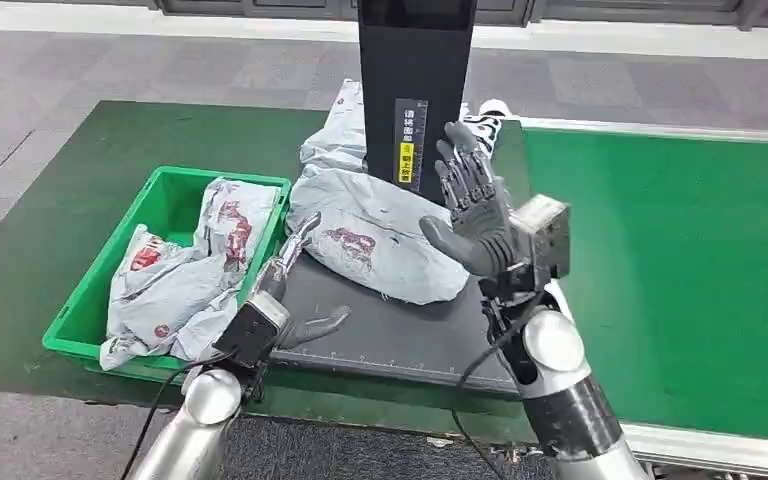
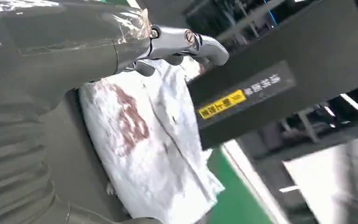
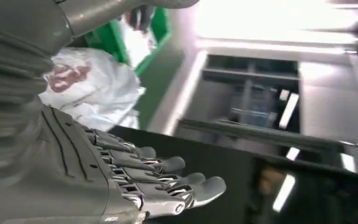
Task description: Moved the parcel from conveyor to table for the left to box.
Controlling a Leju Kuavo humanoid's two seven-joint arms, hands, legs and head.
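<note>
On the dark platform (image 1: 400,335) at the foot of the black scanner column (image 1: 415,70), the grey parcel (image 1: 375,235) lies flat, its red print showing, with a second grey bag (image 1: 332,135) bunched behind it against the column. You can see your right hand (image 1: 475,205) raised just beside the parcel's near end, palm toward it, fingers (image 3: 168,179) straight and close side by side, thumb out to the side, holding nothing. Your left hand (image 1: 285,290) sits low at the platform's other edge, between the parcel and the green bin (image 1: 160,195); its fingers (image 2: 191,42) reach toward the parcel's edge and appear to hold nothing, though you cannot tell from these views whether the tips touch the bag. Two more grey bags (image 1: 185,275) already lie crumpled in the bin.

Judged from this layout, the carry from the green conveyor (image 1: 680,270) looks complete and the right hand's share is done; the step in hand is the handover to the left. Your next move likely calls for the left hand to close on the parcel's near edge, taking a firm bite of the slack plastic, then lift and swing it over the bin's wall. Keep the right hand clear of that sweep, and watch that the soft bag does not drag the one behind it.
</note>
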